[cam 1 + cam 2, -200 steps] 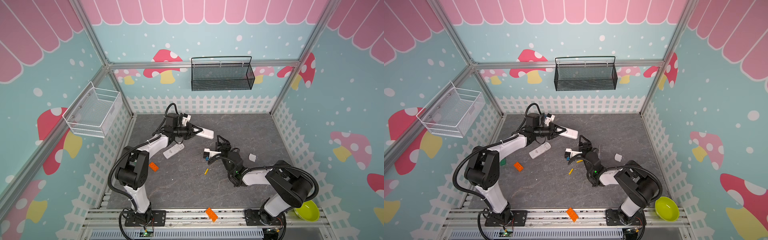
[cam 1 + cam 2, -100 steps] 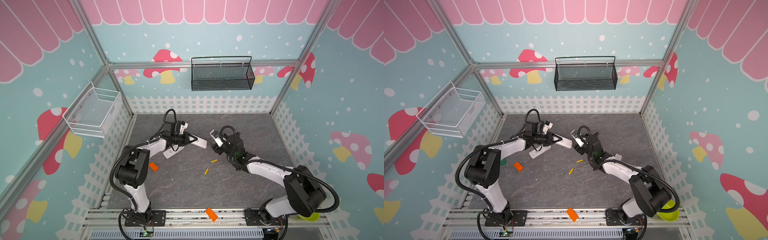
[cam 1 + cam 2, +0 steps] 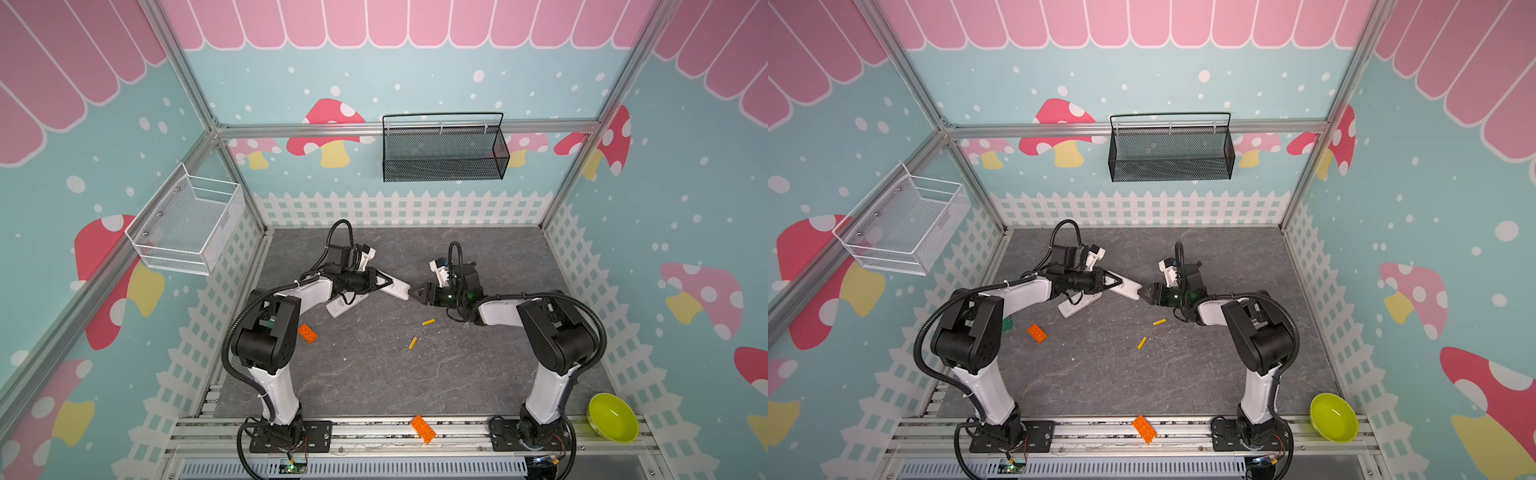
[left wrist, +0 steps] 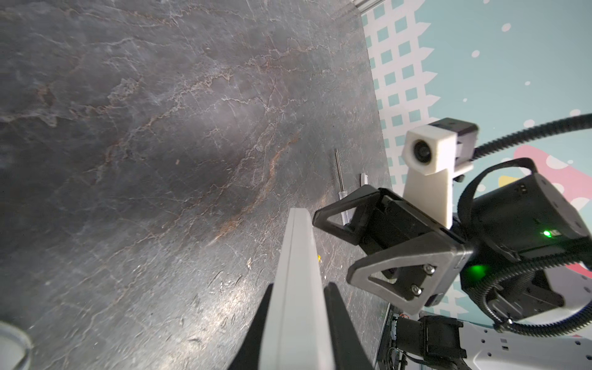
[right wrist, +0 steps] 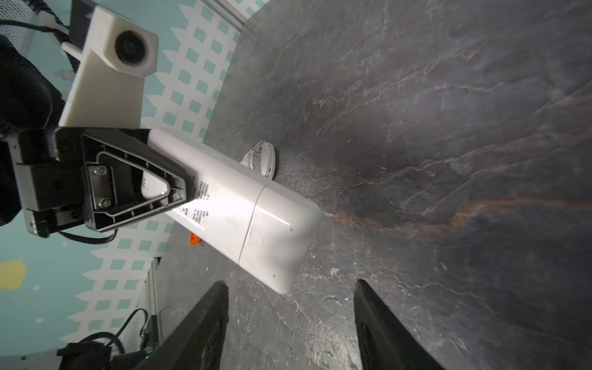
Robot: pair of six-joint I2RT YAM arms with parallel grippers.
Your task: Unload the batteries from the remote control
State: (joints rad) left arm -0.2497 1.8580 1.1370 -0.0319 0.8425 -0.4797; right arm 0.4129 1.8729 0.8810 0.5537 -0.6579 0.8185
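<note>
The left gripper (image 3: 386, 281) clamped the remote (image 3: 398, 289) clear of the table (image 3: 374, 382), its free end offered at three o'clock to the right gripper (image 3: 414, 294). That gripper's jaws stood apart and empty at the tip, likely to open it. Two yellow batteries (image 3: 428, 322) lay at five o'clock of the tip.

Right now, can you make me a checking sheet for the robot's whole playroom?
Surface: grey table, no spills seen.
Job's things: yellow battery and second yellow battery lie loose; no black ones seen; held remote has its back cover on; second remote lies flat.
Clutter: orange brick, rail brick, screwdriver, green bowl.
Grippers: left gripper shut on held remote; right gripper fingers open at its free end.
Cables: black hoses run along both arms.
Surroundings: white basket and black basket on the walls.
</note>
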